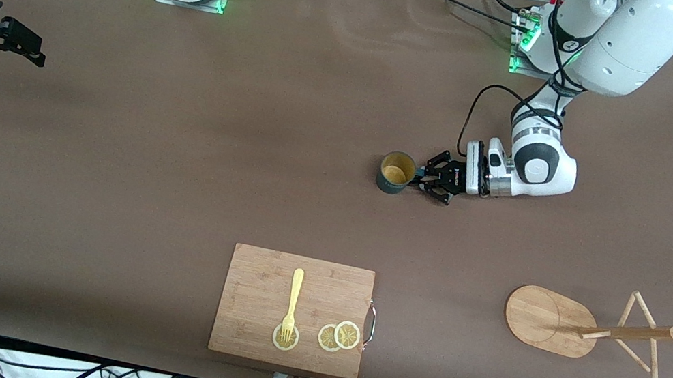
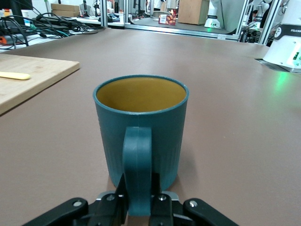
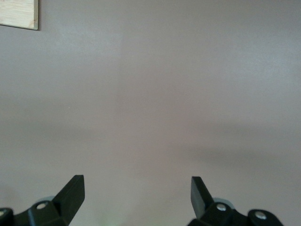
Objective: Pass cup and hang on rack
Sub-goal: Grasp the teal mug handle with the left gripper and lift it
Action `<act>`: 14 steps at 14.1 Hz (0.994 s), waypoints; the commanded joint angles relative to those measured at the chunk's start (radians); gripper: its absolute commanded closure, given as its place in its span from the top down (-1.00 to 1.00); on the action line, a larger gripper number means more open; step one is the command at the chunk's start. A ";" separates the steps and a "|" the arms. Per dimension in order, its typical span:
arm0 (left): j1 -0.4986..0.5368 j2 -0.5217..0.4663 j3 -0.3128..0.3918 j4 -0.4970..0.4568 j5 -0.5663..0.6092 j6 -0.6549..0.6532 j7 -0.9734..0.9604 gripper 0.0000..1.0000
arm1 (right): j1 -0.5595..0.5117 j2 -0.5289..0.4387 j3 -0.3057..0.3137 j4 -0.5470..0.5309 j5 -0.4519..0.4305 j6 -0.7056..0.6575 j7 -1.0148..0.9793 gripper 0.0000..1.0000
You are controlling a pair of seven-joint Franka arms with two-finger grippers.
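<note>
Left gripper (image 1: 422, 181) low at mid-table, fingers pinched on handle of cup (image 1: 396, 172), upright grip suits hanging. Rack (image 1: 596, 327) near left arm's end. Right gripper (image 3: 137, 192) waits, fingers wide, empty.

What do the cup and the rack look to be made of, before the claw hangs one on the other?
The cup: probably plastic, maybe glazed ceramic. It has a matte teal smooth wall, a yellowish inside and a moulded handle held in the left claw. The rack: pale bamboo or wood, unpainted, with grain showing on its oval base and thin round pegs.
</note>
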 commanded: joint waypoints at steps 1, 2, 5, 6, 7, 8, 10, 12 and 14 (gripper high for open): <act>0.009 -0.080 0.003 -0.009 0.029 -0.009 -0.170 -1.00 | 0.002 -0.006 0.008 -0.005 -0.003 0.009 0.012 0.99; 0.020 -0.117 0.002 -0.010 0.066 -0.013 -0.282 -1.00 | 0.003 -0.006 0.010 -0.005 -0.004 0.009 0.016 0.99; 0.051 -0.238 0.002 -0.047 0.140 -0.030 -0.567 -1.00 | 0.014 -0.006 0.010 -0.005 -0.001 0.009 0.018 0.99; 0.065 -0.264 0.002 -0.056 0.150 -0.058 -0.656 -1.00 | 0.014 -0.006 0.010 -0.005 -0.001 0.009 0.018 0.99; 0.083 -0.288 0.003 -0.059 0.152 -0.094 -0.745 -1.00 | 0.016 -0.006 0.010 -0.005 -0.001 0.009 0.018 0.99; 0.104 -0.308 0.003 -0.059 0.163 -0.137 -0.843 -1.00 | 0.017 -0.006 0.010 -0.005 -0.003 0.009 0.018 0.99; 0.156 -0.362 0.003 -0.059 0.203 -0.205 -1.070 -1.00 | 0.026 -0.006 0.010 -0.003 -0.003 0.010 0.024 0.99; 0.216 -0.417 0.003 -0.058 0.235 -0.274 -1.312 -1.00 | 0.037 -0.005 0.010 0.003 -0.003 0.009 0.026 0.99; 0.296 -0.444 0.003 -0.048 0.261 -0.352 -1.518 -1.00 | 0.037 -0.003 0.010 0.004 -0.003 0.009 0.026 0.99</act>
